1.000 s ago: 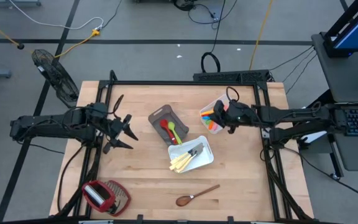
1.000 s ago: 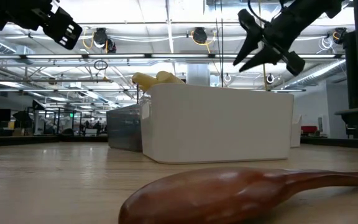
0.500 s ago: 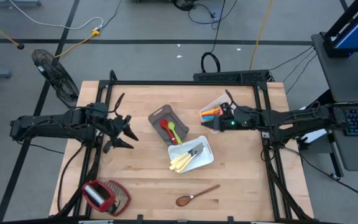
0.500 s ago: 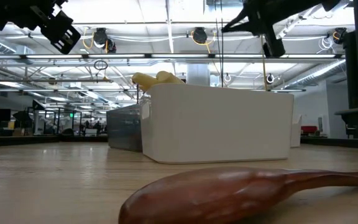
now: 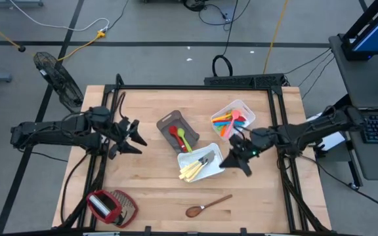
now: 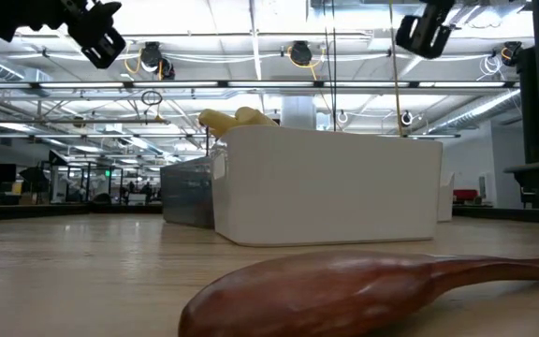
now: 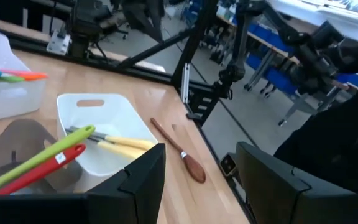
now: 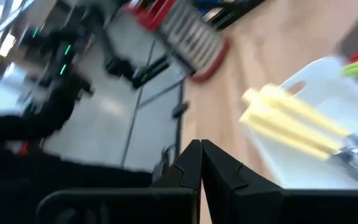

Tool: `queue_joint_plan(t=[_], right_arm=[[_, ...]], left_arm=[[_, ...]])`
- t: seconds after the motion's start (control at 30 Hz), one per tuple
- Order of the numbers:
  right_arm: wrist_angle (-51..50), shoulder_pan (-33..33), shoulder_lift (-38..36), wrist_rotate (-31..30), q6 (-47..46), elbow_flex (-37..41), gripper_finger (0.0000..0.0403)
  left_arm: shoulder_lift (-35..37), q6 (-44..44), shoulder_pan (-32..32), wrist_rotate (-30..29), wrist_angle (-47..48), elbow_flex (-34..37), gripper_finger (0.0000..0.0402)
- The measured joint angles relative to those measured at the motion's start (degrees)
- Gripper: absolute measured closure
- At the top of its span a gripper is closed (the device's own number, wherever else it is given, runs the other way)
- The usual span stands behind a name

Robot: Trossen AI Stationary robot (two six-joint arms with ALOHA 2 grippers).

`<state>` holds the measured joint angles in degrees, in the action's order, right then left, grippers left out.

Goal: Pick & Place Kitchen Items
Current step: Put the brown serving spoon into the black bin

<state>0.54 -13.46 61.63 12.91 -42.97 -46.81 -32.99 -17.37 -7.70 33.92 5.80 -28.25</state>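
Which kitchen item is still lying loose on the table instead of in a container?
The brown wooden spoon, alone on bare wood near the front edge; the other utensils sit in trays or the bin.

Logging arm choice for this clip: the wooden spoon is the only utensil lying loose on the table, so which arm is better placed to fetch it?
Probably the right. The right gripper, shut and empty, hangs beside the knife tray, nearer the wooden spoon. The left gripper waits open at the far side.
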Motion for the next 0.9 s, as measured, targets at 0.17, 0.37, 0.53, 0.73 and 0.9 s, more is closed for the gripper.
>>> queue_joint_plan(t=[0.17,0.37,0.53,0.73,0.9], right_arm=[[-2.2,-5.4,0.0,0.8,4.4,0.0,0.0402],[-6.6,-9.8,1.4,-0.6,11.1,0.0,0.0402],[-6.6,-11.9,4.0,-4.0,24.6,0.0,0.0403],[-6.5,-13.3,8.1,-3.9,32.1,0.0,0.0403],[-6.6,-15.4,12.6,-3.8,33.7,0.0,0.0403]], left_arm=[[0.0,-1.4,0.0,-1.7,-1.6,0.0,0.0199],[0.0,-0.7,0.0,-4.2,-1.7,0.0,0.0199],[0.0,-0.5,0.0,-5.9,-1.6,0.0,0.0199],[0.0,-1.6,0.0,-6.3,-1.4,0.0,0.0199],[0.0,-2.3,0.0,-6.3,-1.4,0.0,0.0199]])
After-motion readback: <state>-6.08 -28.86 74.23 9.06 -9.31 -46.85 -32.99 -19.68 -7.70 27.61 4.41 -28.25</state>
